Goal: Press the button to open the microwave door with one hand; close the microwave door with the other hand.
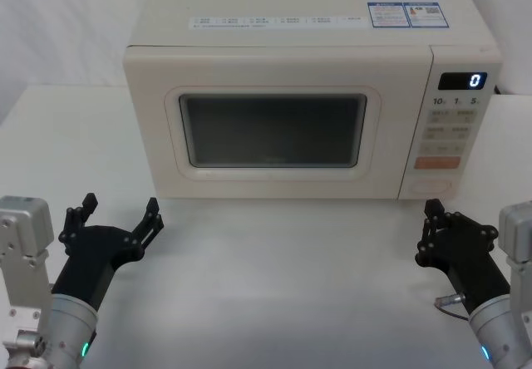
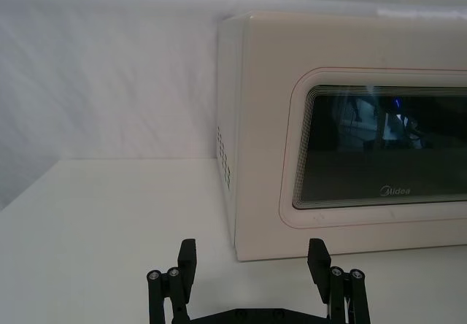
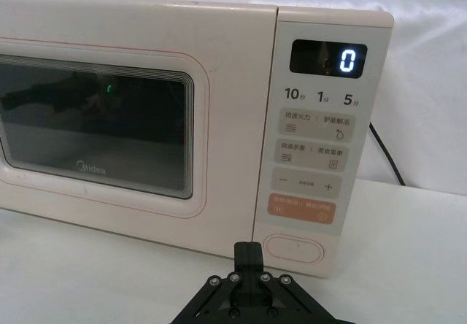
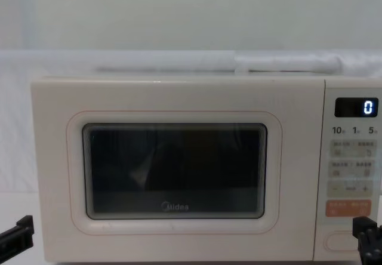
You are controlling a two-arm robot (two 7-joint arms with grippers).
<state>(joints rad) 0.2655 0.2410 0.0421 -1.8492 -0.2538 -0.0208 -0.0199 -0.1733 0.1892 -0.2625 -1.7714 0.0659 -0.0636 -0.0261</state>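
White table [image 1: 274,269] and a plain white backdrop, with the microwave parked square in front of the robot so both arms can get at its face.

Head view: the microwave door [image 1: 270,130] is shut flush. The button [image 1: 434,183] sits at the bottom of the control panel on the right side, and that's probably why the right gripper [image 1: 432,219] is lined up just in front of it, fingers pinched together into one blunt tip, which looks good for poking. The left gripper [image 1: 120,211] waits low on the table near the door's left edge, fingers spread wide, presumably staged for the closing push.

Left wrist view: the left gripper's fingers [image 2: 187,255] stand apart, pointing at the microwave's front left corner, not touching it. Door window and Midea logo show to one side.

Right wrist view: the closed tip of the right gripper aims at the cream oval button, just short of it, under the orange key [image 3: 302,209]. Display [image 3: 328,59] reads 0.

Chest view: door still closed, the right gripper's tip beside the button at lower right, the left one low at the left edge. I'd say the press hasn't happened yet.
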